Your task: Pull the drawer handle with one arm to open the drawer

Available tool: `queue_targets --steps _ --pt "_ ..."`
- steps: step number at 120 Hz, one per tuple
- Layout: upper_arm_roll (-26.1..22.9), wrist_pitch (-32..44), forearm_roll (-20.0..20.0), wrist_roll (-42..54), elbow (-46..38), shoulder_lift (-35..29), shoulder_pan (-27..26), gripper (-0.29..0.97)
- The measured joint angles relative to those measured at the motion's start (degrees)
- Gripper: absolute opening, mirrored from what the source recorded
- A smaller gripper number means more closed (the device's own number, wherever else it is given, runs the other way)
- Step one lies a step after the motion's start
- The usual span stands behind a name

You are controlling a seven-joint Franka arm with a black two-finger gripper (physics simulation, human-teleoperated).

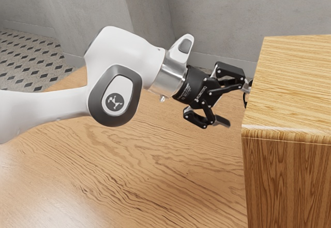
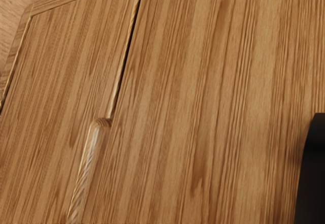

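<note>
One step, the approach, is in hand: the gripper [image 1: 234,103], fingers spread, hovers just beside the cabinet [image 1: 289,135]; next it must pull the drawer open with the one finger already hooked behind the handle [image 2: 86,176].

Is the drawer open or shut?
Looks shut. By the handle the cabinet's front panels lie flush, with just a thin seam between them.

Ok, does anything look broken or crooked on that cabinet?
Nothing stands out. The cabinet looks whole, and the handle runs in line with the seam beside it. The open gripper sits at the cabinet's front.
</note>
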Motion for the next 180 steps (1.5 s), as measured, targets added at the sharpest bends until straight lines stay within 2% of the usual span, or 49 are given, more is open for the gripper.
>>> queue_targets --steps 62,90,110,158,180 --pt "-0.02 -1.64 0.05 -0.85 -0.45 -0.15 0.76 0.65" --pt "-0.67 -2.94 0.96 -0.53 -0.71 -0.3 2.82 0.65" --pt "-3.66 -4.34 -0.16 -0.28 -1.14 -0.41 6.7 0.66" --pt "-6.45 -5.78 -0.91 0.05 -2.68 -1.01 10.41 0.66" --pt "-9.01 -5.99 -0.82 0.16 -3.9 -1.4 13.74 0.66"
